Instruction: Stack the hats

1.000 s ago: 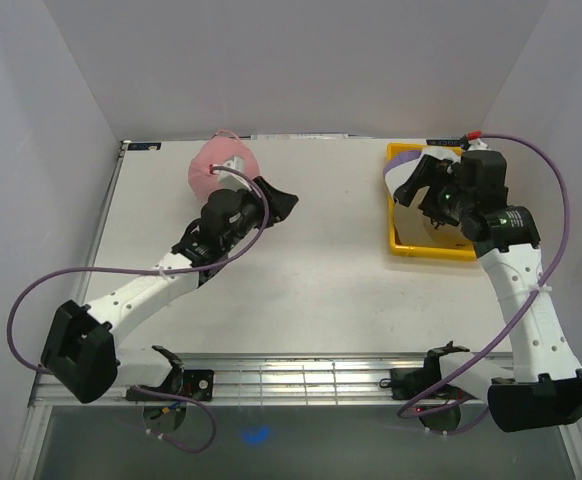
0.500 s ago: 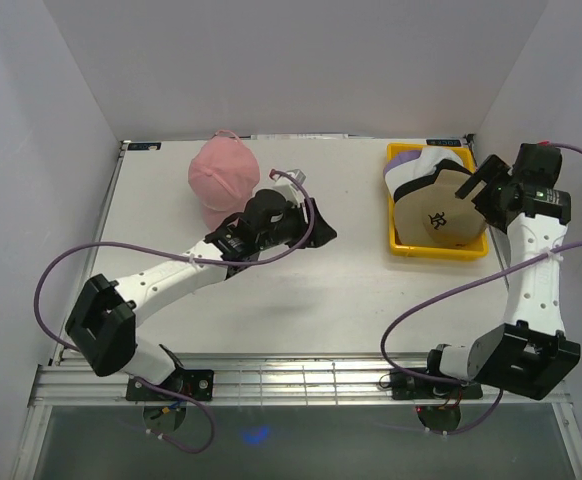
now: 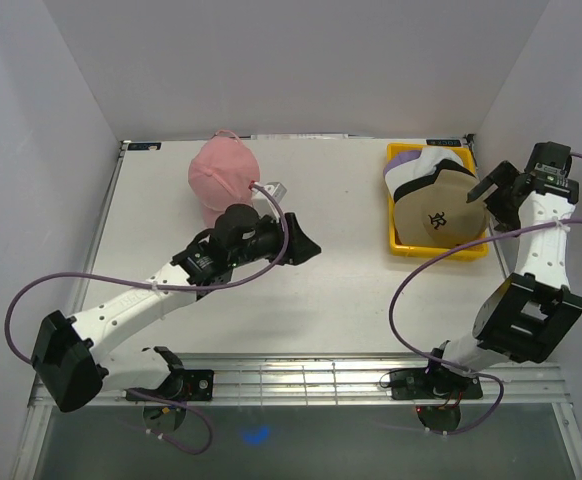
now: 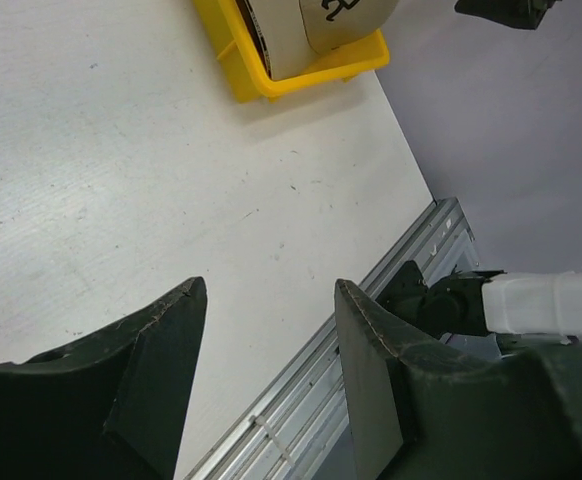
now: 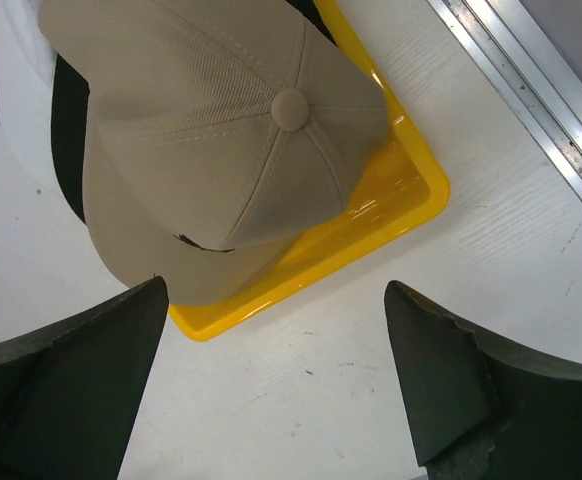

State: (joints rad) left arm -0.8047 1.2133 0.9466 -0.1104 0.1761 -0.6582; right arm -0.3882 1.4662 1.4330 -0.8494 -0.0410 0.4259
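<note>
A pink cap (image 3: 223,172) sits alone at the back left of the table. A tan cap with a dark logo (image 3: 441,210) lies on top of a pile in the yellow tray (image 3: 439,251). A white cap (image 3: 423,167), a black cap edge (image 3: 399,196) and a purple cap (image 3: 403,152) show under it. My left gripper (image 3: 301,245) is open and empty over bare table, to the right of the pink cap. My right gripper (image 3: 498,195) is open and empty just right of the tray. The right wrist view shows the tan cap (image 5: 231,130) in the tray (image 5: 371,225).
The left wrist view shows the tray's corner (image 4: 301,75) far off and the table's metal front rail (image 4: 301,400). White walls close in the back and both sides. Purple cables loop beside both arms.
My right gripper has swung from above the caps in the tray to the tray's right side. My left gripper has moved right and nearer, away from the pink cap. Both stay open.
</note>
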